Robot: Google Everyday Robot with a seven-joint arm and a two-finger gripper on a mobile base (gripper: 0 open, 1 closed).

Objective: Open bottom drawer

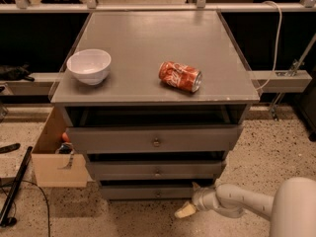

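Observation:
The bottom drawer is the slim grey front at the base of the grey cabinet, with a tiny round knob at its centre. It looks closed or nearly so, set back under the middle drawer. My gripper is low by the floor at the drawer's right end, to the right of the knob. One cream finger points down-left and the other tip sits up by the drawer front, so it is open and holds nothing. The white arm comes in from the lower right.
The top drawer is the tallest front. A white bowl and a red soda can lying on its side rest on the cabinet top. A cardboard box stands left of the cabinet, and a black pole lies on the speckled floor.

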